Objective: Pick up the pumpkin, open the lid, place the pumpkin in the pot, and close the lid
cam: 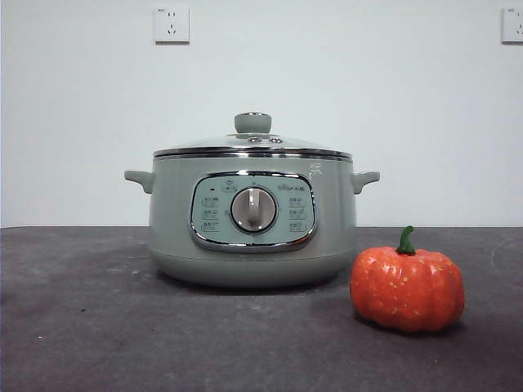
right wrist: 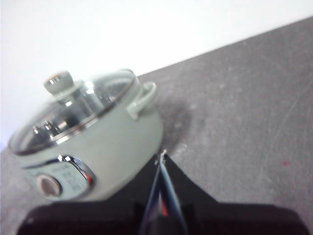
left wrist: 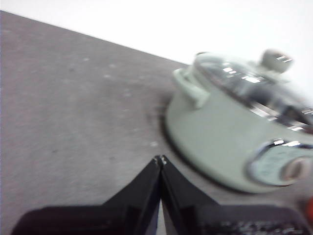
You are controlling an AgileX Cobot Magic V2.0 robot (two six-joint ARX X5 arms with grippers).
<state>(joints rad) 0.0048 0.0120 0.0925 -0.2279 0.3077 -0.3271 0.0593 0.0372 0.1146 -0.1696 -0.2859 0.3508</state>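
The pale sage-green pot (cam: 253, 237) stands in the middle of the dark table, its dial facing the front view. The glass lid (cam: 253, 145) with its green knob sits shut on it. The small orange-red pumpkin (cam: 407, 287) with a green stem stands on the table at the pot's front right, apart from it. Neither arm shows in the front view. My left gripper (left wrist: 160, 158) is shut and empty, above the table off the pot's (left wrist: 230, 142) left side. My right gripper (right wrist: 162, 154) is shut and empty, off the pot's (right wrist: 93, 147) right side; the pumpkin is hidden in that view.
A white wall with two sockets (cam: 172, 24) stands behind the table. Dark table surface (cam: 82, 327) stretches to the left of the pot and in front of it.
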